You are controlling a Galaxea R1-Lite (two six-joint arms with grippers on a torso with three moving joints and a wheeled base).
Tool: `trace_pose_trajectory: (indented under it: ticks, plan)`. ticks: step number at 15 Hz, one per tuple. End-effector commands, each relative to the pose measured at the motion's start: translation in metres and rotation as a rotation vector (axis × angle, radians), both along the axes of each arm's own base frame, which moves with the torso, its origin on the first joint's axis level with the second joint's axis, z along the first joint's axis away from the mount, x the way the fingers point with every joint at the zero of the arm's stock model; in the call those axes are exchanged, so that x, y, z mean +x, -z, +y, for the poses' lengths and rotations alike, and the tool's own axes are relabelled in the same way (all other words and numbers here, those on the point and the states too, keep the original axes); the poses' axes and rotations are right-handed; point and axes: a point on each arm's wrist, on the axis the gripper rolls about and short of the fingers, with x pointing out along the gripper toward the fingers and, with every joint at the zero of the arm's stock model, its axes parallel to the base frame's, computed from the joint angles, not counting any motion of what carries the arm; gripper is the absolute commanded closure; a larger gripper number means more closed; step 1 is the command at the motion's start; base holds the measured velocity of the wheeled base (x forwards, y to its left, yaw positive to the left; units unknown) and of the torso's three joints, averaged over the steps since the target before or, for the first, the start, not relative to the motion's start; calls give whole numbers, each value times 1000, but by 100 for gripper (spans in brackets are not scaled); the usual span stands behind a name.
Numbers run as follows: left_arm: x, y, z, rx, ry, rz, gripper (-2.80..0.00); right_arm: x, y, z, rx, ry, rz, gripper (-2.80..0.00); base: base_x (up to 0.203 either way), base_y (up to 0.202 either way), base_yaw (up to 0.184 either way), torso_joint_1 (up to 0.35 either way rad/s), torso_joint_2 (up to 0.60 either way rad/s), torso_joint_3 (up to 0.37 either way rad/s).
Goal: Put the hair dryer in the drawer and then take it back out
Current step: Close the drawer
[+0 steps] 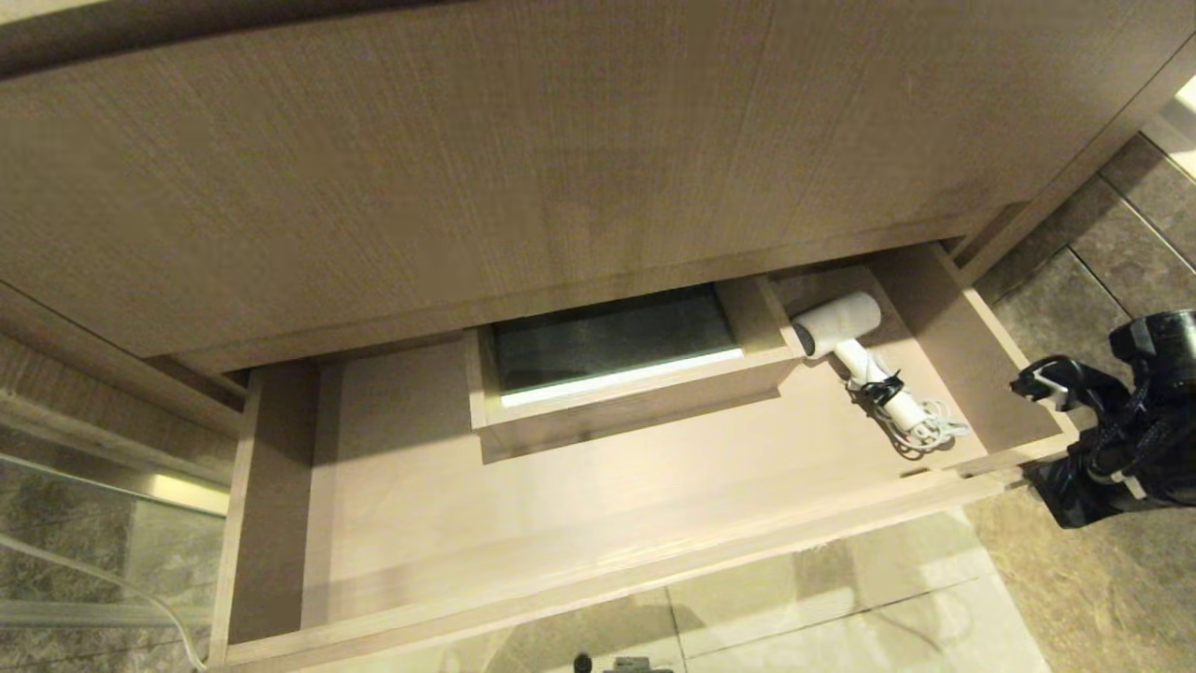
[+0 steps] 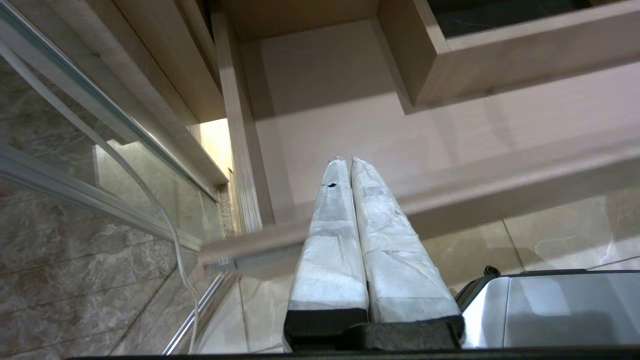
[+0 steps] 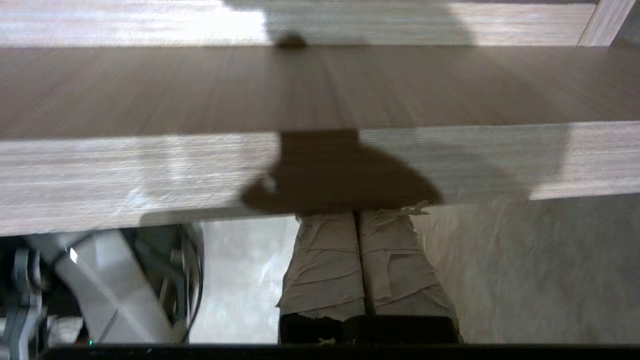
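The drawer (image 1: 579,551) is pulled out wide, with its boxed cutout (image 1: 617,360) in the middle of the floor. Inside, at the right end, lies the white hair dryer (image 1: 846,341), barrel toward the back and coiled cord toward the front. My right arm (image 1: 1121,430) hangs outside the drawer's right front corner. In the right wrist view the right gripper (image 3: 357,215) is shut and empty, its tips at the lower edge of the drawer front (image 3: 320,170). The left gripper (image 2: 348,161) is shut, empty and parked before the drawer's left end.
A tall wood-grain panel (image 1: 467,168) rises above the drawer. A glass panel with a metal frame (image 1: 93,523) and a white cable (image 2: 150,200) stand at the left. Stone floor tiles (image 1: 841,598) lie below, and my base (image 2: 550,310) shows beside the left gripper.
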Motion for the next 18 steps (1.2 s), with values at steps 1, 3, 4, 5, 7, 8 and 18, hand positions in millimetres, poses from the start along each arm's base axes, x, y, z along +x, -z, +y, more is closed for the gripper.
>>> trace_pose_trajectory:
  ticks: [1, 3, 4, 5, 7, 8, 18]
  plan:
    - [0, 0, 0, 0, 0, 0, 0, 14, -5, -2, -2, 1, -71, 0, 0, 0, 0, 0, 0, 0]
    - [0, 0, 0, 0, 0, 1, 0, 26, -19, -2, 14, -9, -218, 0, 0, 0, 0, 0, 0, 0]
    - [0, 0, 0, 0, 0, 0, 0, 30, -22, -1, 18, -21, -254, 0, 0, 0, 0, 0, 0, 0]
    - [0, 0, 0, 0, 0, 1, 0, 40, -30, 0, 13, -41, -357, 0, 0, 0, 0, 0, 0, 0]
    - [0, 0, 0, 0, 0, 1, 0, 64, -42, 2, 3, -72, -515, 0, 0, 0, 0, 0, 0, 0]
    - [0, 0, 0, 0, 0, 1, 0, 75, -47, 1, -4, -77, -563, 0, 0, 0, 0, 0, 0, 0]
    - [0, 0, 0, 0, 0, 1, 0, -12, -63, 14, 25, -75, -496, 0, 0, 0, 0, 0, 0, 0]
